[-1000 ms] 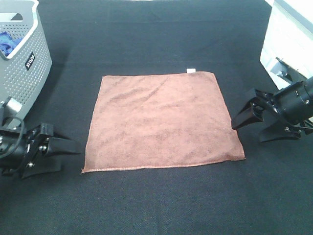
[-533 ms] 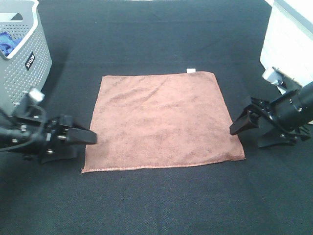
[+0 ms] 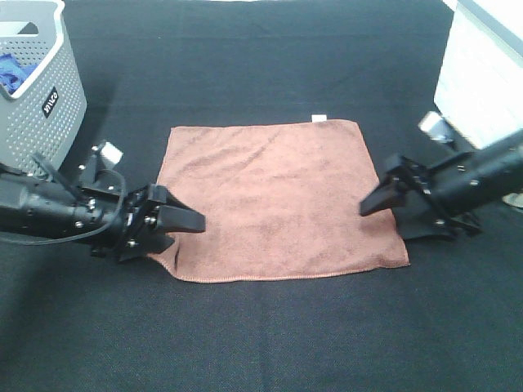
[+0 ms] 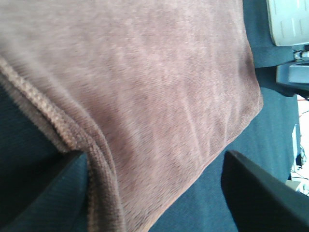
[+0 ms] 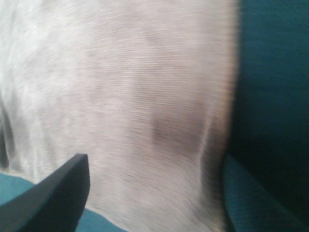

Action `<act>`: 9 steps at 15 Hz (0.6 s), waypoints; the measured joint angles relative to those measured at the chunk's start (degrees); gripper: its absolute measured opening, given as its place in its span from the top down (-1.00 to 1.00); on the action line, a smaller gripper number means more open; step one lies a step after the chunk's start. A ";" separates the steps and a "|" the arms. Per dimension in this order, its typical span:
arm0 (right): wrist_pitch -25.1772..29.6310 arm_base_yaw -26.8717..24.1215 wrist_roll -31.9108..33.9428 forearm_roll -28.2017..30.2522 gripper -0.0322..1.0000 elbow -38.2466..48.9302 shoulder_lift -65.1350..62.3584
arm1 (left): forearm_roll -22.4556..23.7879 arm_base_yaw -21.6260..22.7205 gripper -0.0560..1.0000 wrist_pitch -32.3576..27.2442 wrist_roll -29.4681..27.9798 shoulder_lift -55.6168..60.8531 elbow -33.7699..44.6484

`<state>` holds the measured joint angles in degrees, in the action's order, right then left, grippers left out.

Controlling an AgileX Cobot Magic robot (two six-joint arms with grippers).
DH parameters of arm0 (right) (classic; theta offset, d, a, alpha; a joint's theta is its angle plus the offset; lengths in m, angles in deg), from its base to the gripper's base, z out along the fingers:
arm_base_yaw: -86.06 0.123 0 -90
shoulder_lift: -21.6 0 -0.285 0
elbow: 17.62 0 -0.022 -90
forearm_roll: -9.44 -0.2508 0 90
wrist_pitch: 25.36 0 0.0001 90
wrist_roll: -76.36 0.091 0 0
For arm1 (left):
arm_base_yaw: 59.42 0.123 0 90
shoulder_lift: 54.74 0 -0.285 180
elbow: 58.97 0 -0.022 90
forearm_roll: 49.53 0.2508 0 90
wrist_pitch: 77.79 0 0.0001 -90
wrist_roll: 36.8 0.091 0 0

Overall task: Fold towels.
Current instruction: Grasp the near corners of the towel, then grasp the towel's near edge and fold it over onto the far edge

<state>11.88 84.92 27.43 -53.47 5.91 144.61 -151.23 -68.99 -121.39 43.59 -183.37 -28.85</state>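
Observation:
The reddish-brown towel (image 3: 274,196) lies flat on the black table, with its white tag (image 3: 319,118) at the far edge. My left gripper (image 3: 186,231) is open and low at the towel's near left corner, which is pushed inward and bunched. In the left wrist view the towel (image 4: 145,87) fills the space between the fingers (image 4: 48,198), and its stitched edge curls up against one of them. My right gripper (image 3: 384,220) is open at the towel's right edge. In the right wrist view the cloth (image 5: 135,96) lies between the open fingers (image 5: 53,198).
A grey perforated basket (image 3: 33,98) stands at the far left with a blue cloth (image 3: 8,72) inside. A white box (image 3: 482,65) sits at the far right. Bare black table (image 3: 270,343) surrounds the towel.
Both grippers have moved inward onto the towel. The left one has pushed the near left corner in and bunched it. The right one has slid over the right edge.

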 joint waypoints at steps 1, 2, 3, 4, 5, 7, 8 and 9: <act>0.00 2.01 0.00 -0.11 -0.45 -1.15 0.57 | -0.06 -0.40 -0.49 -0.17 -0.23 -0.40 -0.63; 0.00 2.01 0.00 -0.11 -0.45 -1.15 0.57 | -0.06 -0.40 -0.49 -0.17 -0.23 -0.40 -0.63; -0.29 4.13 0.34 -0.11 -0.44 -1.95 0.97 | 0.00 -0.52 -0.43 -0.06 -0.46 -0.63 -0.97; -0.57 5.50 1.03 0.11 -0.37 -2.58 1.32 | 0.11 -0.57 -0.33 0.46 -0.69 -0.80 -1.32; -1.38 5.90 3.21 0.80 -0.16 -2.86 1.55 | 0.17 -0.63 0.02 1.83 -0.80 -1.20 -1.49; -2.41 5.33 6.59 2.92 0.31 -2.86 2.06 | 0.86 -0.92 0.64 3.21 -0.80 -1.26 -1.60; -2.64 4.93 8.65 4.53 0.55 -2.86 2.18 | 1.03 -0.97 0.83 3.21 -0.80 -1.26 -1.66; -2.81 4.53 10.03 6.42 0.79 -2.86 2.18 | 1.15 -0.97 0.88 3.21 -0.86 -1.26 -1.66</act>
<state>9.08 89.44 37.45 -47.05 3.05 146.79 -150.08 -69.96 -118.18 42.73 -184.63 -30.52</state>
